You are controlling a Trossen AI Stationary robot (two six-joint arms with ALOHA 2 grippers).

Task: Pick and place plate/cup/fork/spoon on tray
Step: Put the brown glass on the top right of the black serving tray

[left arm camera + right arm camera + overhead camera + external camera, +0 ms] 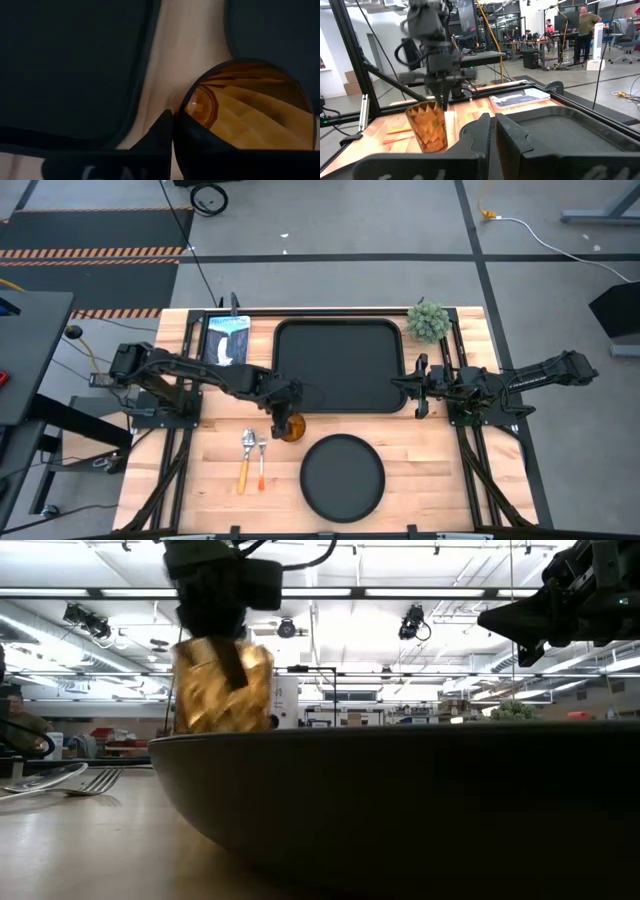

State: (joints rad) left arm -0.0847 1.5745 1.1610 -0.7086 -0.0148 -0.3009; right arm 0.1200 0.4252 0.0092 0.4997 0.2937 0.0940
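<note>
The amber cup (291, 429) is in my left gripper (287, 412), just off the near left corner of the black tray (338, 365). In the low view the cup (222, 685) shows below the gripper, its foot behind the round black plate (400, 800). The plate (343, 477) lies flat near the table's near edge. The spoon (246, 458) and the fork (262, 462) lie side by side on the table, left of the plate. My right gripper (405, 383) is shut and empty at the tray's right rim. My left gripper holds the cup by its rim (186, 116), the wall between the two fingers, one finger (162, 132) outside and the other seemingly inside. The fingers come from above, pointing down (442, 97). The cup stands nearly upright below them; the plate hides whether its foot is off the table.
A small green plant (428, 320) stands at the tray's far right corner. A blue-and-white flat packet (227, 340) lies left of the tray. Bare wood lies between the tray and the plate. People stand in the room beyond the table (585, 30).
</note>
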